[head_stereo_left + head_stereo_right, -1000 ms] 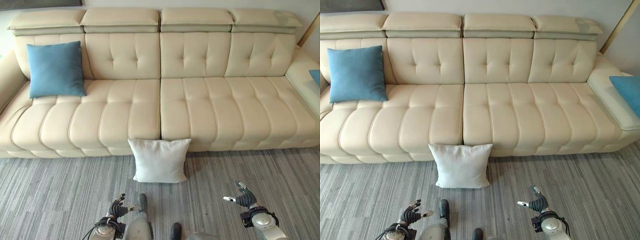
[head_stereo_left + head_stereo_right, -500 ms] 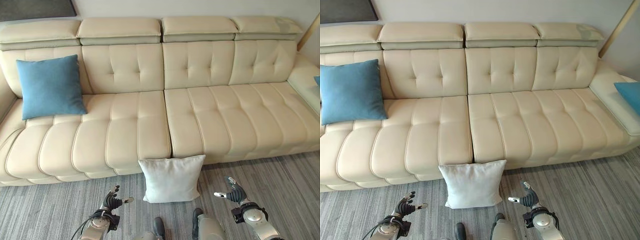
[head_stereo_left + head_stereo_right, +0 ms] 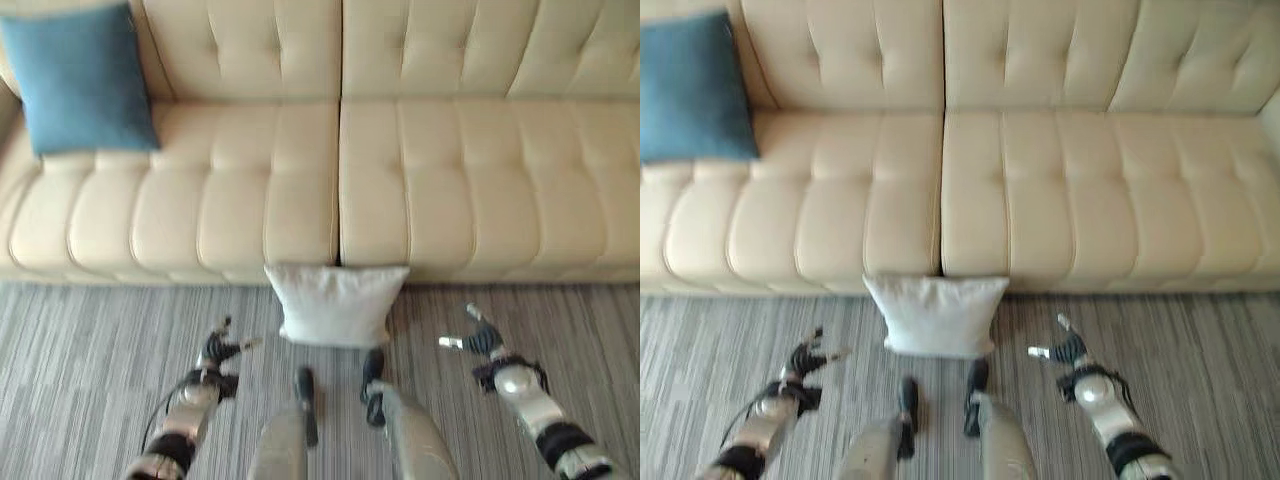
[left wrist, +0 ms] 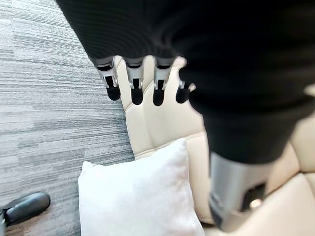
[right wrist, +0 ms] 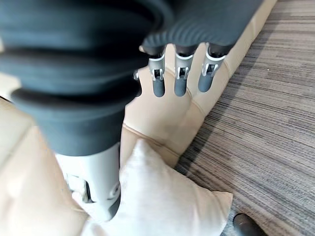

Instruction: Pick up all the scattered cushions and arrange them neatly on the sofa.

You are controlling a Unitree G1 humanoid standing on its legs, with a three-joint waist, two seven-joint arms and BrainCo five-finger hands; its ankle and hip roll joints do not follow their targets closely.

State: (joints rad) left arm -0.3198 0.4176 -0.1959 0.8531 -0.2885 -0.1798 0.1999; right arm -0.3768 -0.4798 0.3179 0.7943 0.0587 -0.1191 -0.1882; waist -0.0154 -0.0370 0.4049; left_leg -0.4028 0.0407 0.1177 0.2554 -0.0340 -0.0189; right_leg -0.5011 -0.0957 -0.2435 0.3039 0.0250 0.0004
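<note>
Approach step, nothing grasped yet. White cushion (image 3: 336, 305) stands on the grey striped carpet (image 3: 90, 340), leaning against the front of the cream leather sofa (image 3: 420, 190) right at the seam between the two seat sections. Left hand (image 3: 217, 352) hangs low on the cushion's left side, right hand (image 3: 480, 340) low on its right side; both are clear of the cushion, no contact.

Finger state: in the left wrist view the left hand's fingers (image 4: 135, 86) are extended and spread, holding nothing, with the cushion's corner just past them. Right wrist view shows the same for the right hand's fingers (image 5: 179, 81): straight, relaxed, empty, cushion beyond them beside the thumb.

Blue cushion (image 3: 78, 78) is already on the sofa, upright against the backrest at the far left end, so that one looks placed.

Next move, as a judgement: both hands need to close in from either side and squeeze the white cushion between the palms, then lift it clear of the sofa front and up onto the seat. It is soft, so it will likely sag if pinched by one corner; a two-sided grip seems safer.

Brands, labels, writing: none readable on cushions, sofa or carpet.
</note>
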